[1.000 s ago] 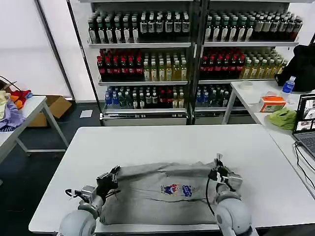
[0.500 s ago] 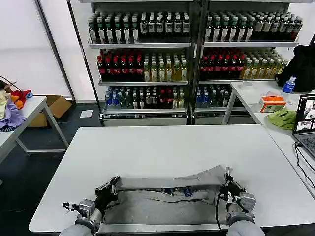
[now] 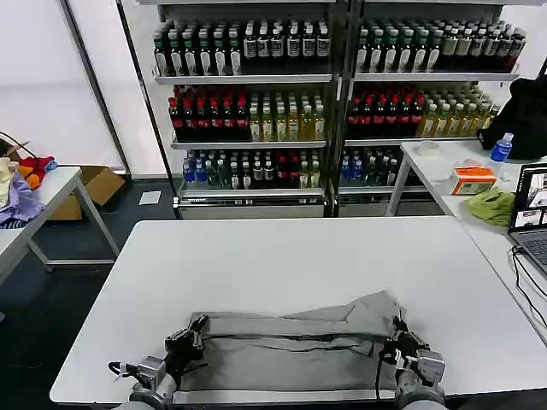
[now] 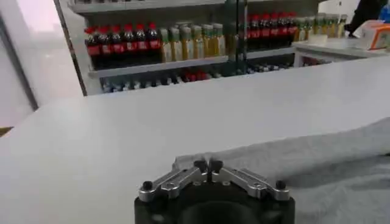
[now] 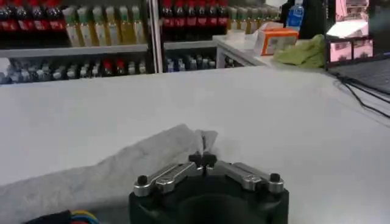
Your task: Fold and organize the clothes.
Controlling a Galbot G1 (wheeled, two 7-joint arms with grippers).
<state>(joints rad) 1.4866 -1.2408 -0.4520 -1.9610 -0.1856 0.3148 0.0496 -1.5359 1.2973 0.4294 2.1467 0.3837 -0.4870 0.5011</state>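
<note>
A white worktop (image 3: 299,248) fills the foreground. Behind it stand two shelving units (image 3: 338,102) stocked with rows of bottles (image 3: 248,115), dark-capped on the top shelf, red and yellow-green on the middle one. Along the right side runs a second white table (image 3: 444,171); near its far end stands a blue-capped bottle (image 3: 501,147), with an orange box (image 3: 473,179) and a lime-green cloth (image 3: 491,205) nearer and an open laptop (image 3: 532,213) at its near end. At the left edge, another table (image 3: 43,192) carries purple, orange and red fabrics (image 3: 19,192), and a cardboard box (image 3: 96,186) sits on the floor beside it.
</note>
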